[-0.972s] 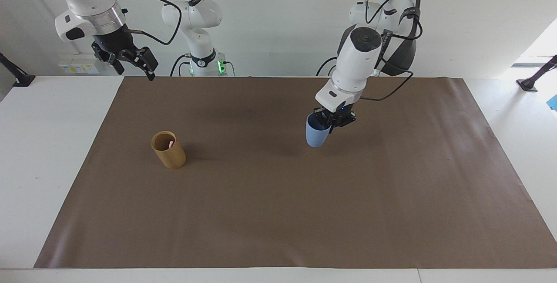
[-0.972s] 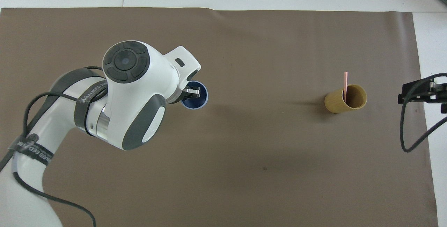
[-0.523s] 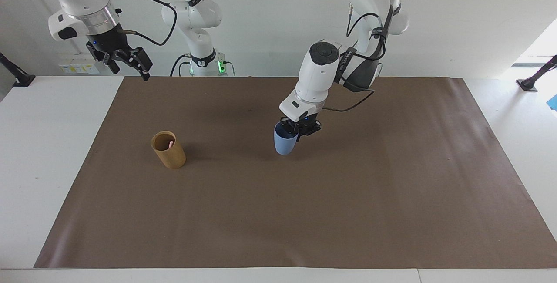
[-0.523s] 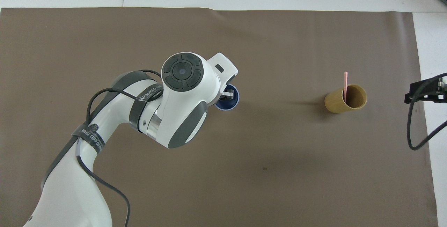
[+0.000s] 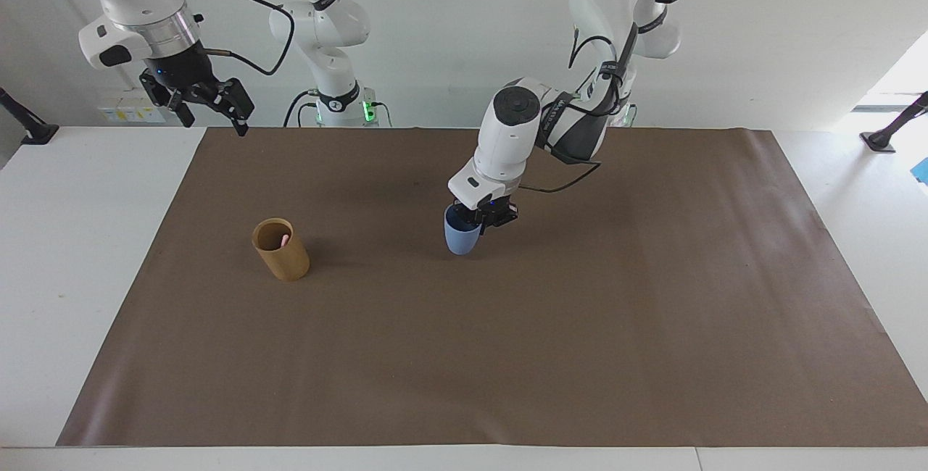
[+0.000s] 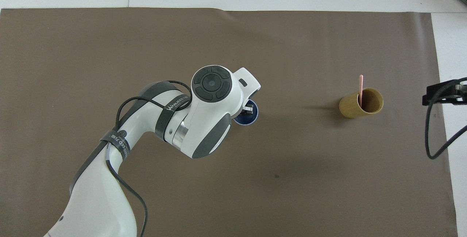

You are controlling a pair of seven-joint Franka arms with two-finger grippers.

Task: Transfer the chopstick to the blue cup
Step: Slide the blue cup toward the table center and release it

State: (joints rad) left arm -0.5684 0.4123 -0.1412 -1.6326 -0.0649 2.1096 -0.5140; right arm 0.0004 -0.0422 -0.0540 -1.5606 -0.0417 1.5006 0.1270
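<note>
Our left claw (image 5: pixel 478 223) pinches the rim of the small light-blue matte cup (image 5: pixel 460 238) near the middle of the brown paper mat (image 5: pixel 580 326) on the white tabletop (image 5: pixel 65 253). We see one thin pale pink chopstick (image 6: pixel 360 88) standing in the tan wooden cylindrical holder (image 5: pixel 281 249), well apart toward the right arm's end. Our right claw (image 5: pixel 206 100) waits, spread, above that end's edge of the mat.

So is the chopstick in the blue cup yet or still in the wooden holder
Still in the wooden holder. The chopstick stands in it, leaning on the rim, its pink tip poking out. The blue cup holds no chopstick.
</note>
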